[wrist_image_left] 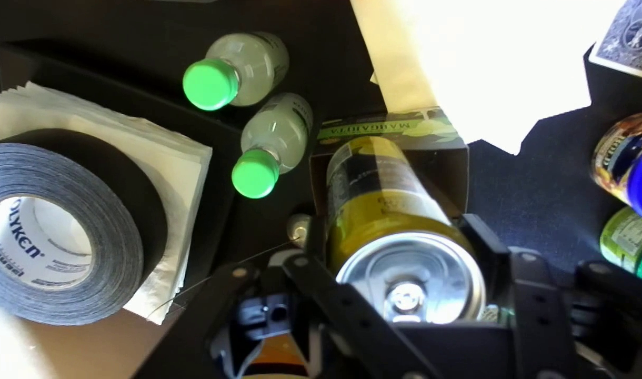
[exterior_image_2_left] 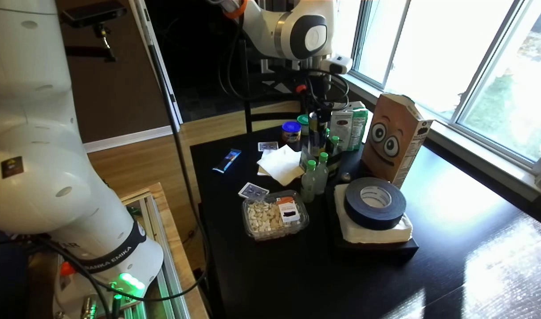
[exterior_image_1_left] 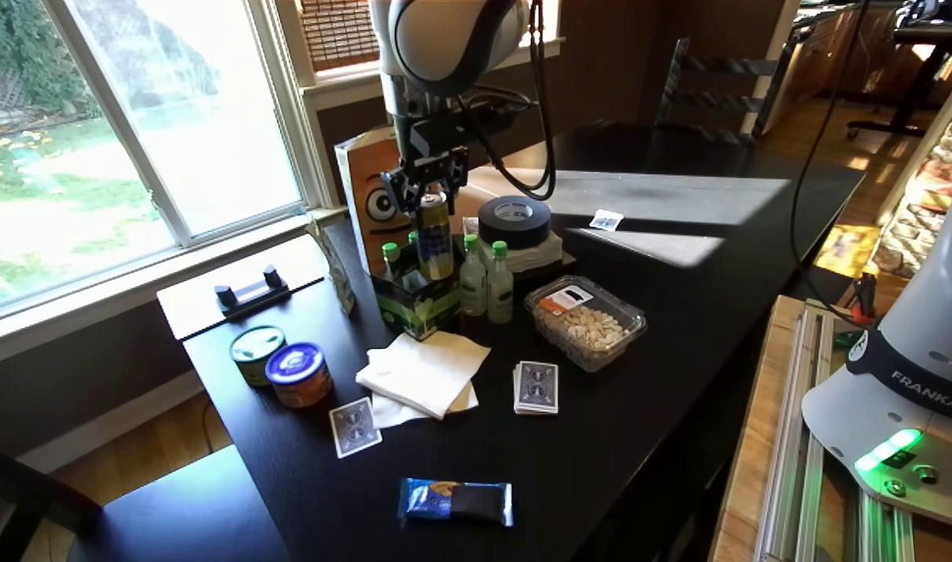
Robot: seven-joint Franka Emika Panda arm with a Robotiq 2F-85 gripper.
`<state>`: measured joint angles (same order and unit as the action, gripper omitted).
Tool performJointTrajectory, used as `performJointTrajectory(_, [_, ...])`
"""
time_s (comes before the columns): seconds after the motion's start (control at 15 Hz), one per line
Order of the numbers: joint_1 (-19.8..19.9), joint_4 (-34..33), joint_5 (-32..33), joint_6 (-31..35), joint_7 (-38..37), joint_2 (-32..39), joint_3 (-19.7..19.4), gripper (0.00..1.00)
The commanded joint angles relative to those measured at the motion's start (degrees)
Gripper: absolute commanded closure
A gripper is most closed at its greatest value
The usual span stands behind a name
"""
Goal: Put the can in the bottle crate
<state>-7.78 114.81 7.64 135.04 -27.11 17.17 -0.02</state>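
Observation:
The can is a tall yellow-and-dark-blue can (exterior_image_1_left: 435, 242), upright between the fingers of my gripper (exterior_image_1_left: 429, 195). In the wrist view the fingers (wrist_image_left: 397, 237) press both sides of the can (wrist_image_left: 379, 195) near its silver top. The bottle crate is a low green-and-black cardboard carton (exterior_image_1_left: 416, 310) with "Margarita" on its side (wrist_image_left: 389, 129). The can's lower end is at the crate's opening; whether it touches the crate floor I cannot tell. Green-capped bottles (exterior_image_1_left: 390, 261) show in the crate. In an exterior view the arm and cables partly hide the gripper and can (exterior_image_2_left: 315, 135).
Two green-capped bottles (exterior_image_1_left: 499, 289) stand beside the crate. A tall orange box with eyes (exterior_image_2_left: 388, 137) stands behind it. Tape (exterior_image_2_left: 375, 203) lies on napkins. A clear food tub (exterior_image_1_left: 589, 320), white napkins (exterior_image_1_left: 425, 371), cards (exterior_image_1_left: 536, 386) and two tins (exterior_image_1_left: 298, 375) are nearby.

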Motion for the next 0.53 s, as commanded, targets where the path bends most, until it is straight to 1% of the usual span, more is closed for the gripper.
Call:
performJointTrajectory(0.0, [-0.9, -1.5, 1.8, 0.8, -3.2, -0.3, -1.6, 0.62])
performJointTrajectory(0.13, [-1.1, -2.1, 2.3, 1.2, -3.8, 0.1, -2.1, 0.62])
performJointTrajectory(0.47, [-1.8, -1.9, 1.6, 1.3, -3.5, 0.2, -1.3, 0.62])
